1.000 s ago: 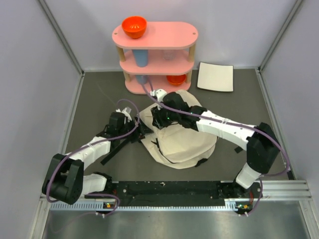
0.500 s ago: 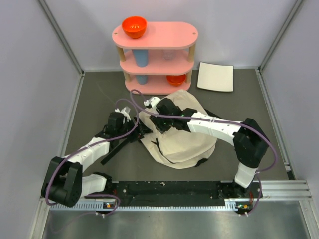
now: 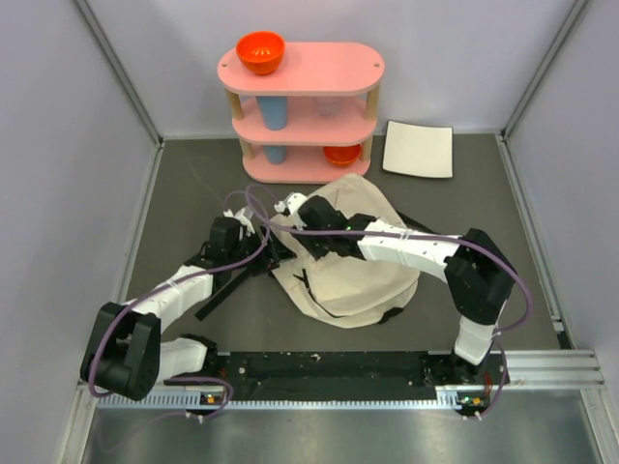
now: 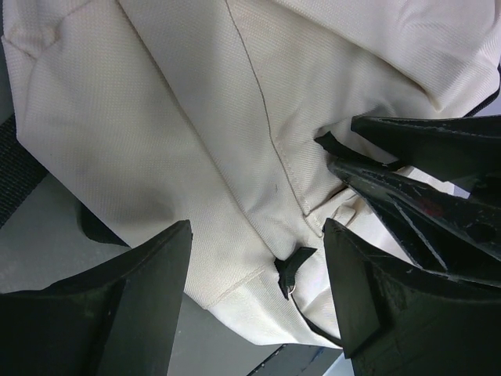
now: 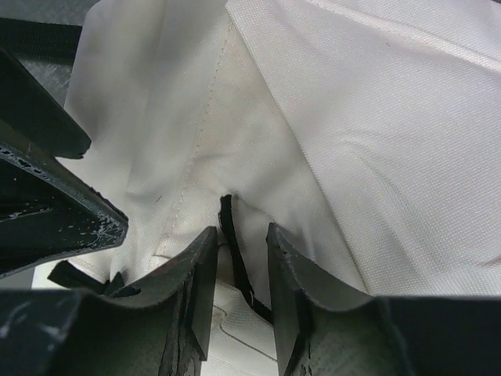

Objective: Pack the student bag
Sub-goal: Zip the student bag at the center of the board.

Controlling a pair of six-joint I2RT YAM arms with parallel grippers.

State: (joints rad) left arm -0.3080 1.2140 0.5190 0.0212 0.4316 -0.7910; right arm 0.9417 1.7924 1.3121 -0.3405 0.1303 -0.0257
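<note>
Grey counter (image 3: 184,193), student bag (image 3: 358,280) slumped centre.
Right fingers (image 5: 207,254) stand narrow about its black strip (image 5: 228,227), grip unclear; left fingers (image 4: 172,266) wide, empty, just left.

Two white-and-black arms on a black rail, purple cables trailing.
Here's the left arm (image 3: 179,282), white shells on its links and chunky black joint housings, and the right arm (image 3: 411,244) is built the same: white forearm, big black elbow block. A purple cable (image 3: 528,293) arcs off the right one, and another loops along the left. Both bolt to a black base rail (image 3: 329,365). Up close, the left gripper (image 4: 257,227) carries broad, matte black wedge fingers (image 4: 133,313). The right gripper (image 5: 241,235) shows the same black fingers (image 5: 184,313), curved inside and lightly scuffed.
</note>
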